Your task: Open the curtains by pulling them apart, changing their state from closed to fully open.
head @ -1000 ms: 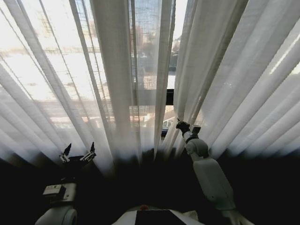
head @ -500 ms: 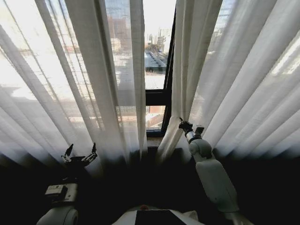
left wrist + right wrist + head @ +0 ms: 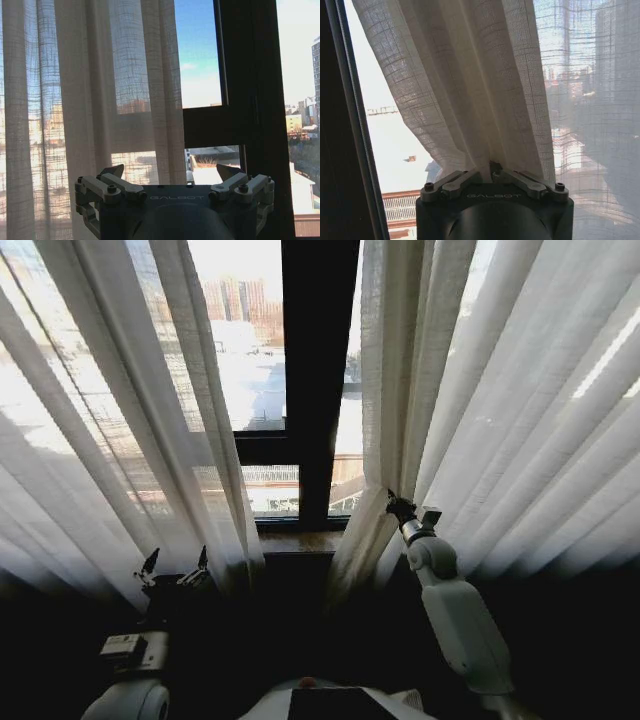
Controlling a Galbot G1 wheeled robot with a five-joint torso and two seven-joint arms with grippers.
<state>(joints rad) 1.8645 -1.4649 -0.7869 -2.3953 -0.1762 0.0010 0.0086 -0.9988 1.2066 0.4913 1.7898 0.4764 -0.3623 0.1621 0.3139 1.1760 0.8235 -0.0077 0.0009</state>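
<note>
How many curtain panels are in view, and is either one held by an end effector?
2. The left curtain panel hangs free; the open left end effector sits below it. The right curtain panel has its inner edge pinched in the shut right end effector.

Dark window frame (image 3: 318, 350) with vertical and horizontal bars. Bright daylight through the panes; city buildings (image 3: 240, 300) outside. Wooden sill (image 3: 300, 538) below. Lower room in shadow.

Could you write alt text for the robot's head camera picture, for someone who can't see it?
The curtains hang parted, baring a dark window frame. The right gripper pinches the right panel's inner edge; the left gripper is open and holds nothing, low by the left panel.
</note>
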